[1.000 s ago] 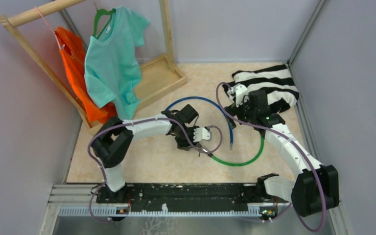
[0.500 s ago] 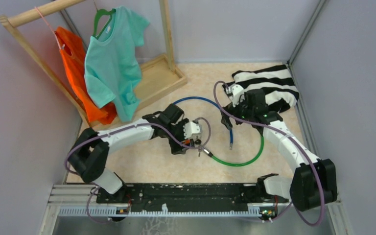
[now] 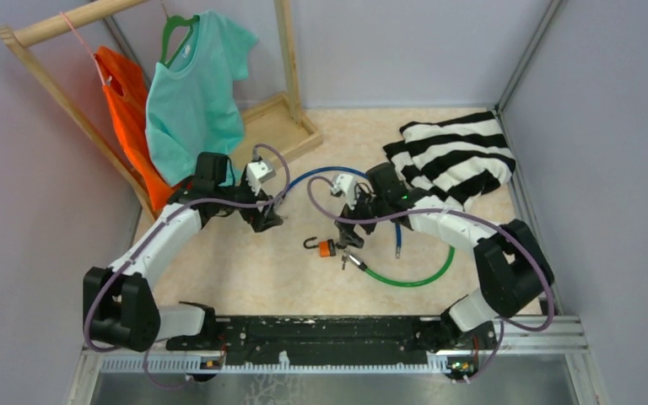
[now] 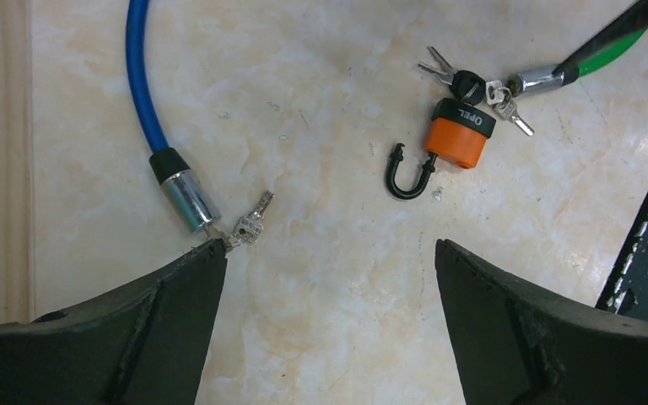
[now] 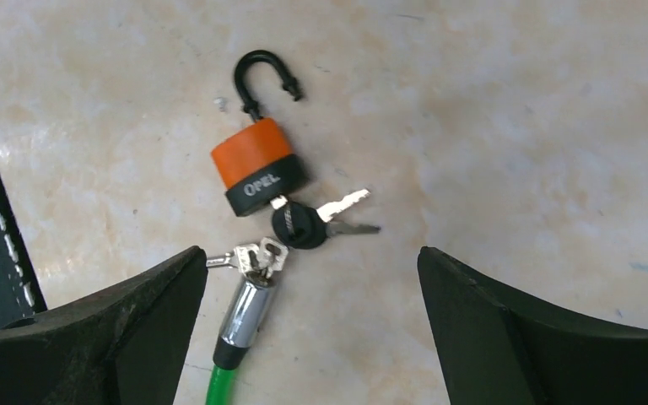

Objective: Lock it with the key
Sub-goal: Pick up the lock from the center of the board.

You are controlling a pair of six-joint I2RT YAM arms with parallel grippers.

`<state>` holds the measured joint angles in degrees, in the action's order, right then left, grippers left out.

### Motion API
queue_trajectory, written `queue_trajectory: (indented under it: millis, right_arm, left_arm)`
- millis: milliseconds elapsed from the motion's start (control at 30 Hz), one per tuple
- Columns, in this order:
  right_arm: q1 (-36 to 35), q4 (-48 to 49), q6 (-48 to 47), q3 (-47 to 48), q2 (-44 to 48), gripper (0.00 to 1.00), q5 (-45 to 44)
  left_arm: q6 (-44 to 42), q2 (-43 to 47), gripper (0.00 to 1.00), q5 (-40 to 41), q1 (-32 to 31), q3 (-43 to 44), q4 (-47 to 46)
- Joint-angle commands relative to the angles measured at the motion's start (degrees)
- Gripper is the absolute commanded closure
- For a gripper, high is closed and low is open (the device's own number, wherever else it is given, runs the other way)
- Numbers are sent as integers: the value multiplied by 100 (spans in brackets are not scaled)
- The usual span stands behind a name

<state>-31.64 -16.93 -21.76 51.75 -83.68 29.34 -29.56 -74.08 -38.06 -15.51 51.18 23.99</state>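
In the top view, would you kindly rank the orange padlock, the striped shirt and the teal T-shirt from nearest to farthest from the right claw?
1. The orange padlock, lying just to the picture's left of the right claw.
2. The striped shirt, heaped toward the far right corner.
3. The teal T-shirt, hanging at the far left.
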Motion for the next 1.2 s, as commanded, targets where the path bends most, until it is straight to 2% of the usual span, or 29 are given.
queue_trajectory:
  millis: [0,167,433,833,1167]
  right_arm:
    - [-484,-84,-973,598,-564,6,284]
    - [-901,-360,-1713,892,-1043,5,109]
    - [-1330,-413,-2096,1078,-1739,6,-142]
    - [-1589,-179,-2390,854,-1844,23,-628]
    - [-1593,543,-2263,260,-1591,43,-809]
  left_arm:
    - [235,162,3,-824,450,41,-81]
    - [355,92,3,-1141,930,139,-27]
    - [491,67,3,-1234,1260,200,-82]
    - [403,84,4,-1375,1426,189,-10]
    - [261,533,4,-1500,1428,-243,-527]
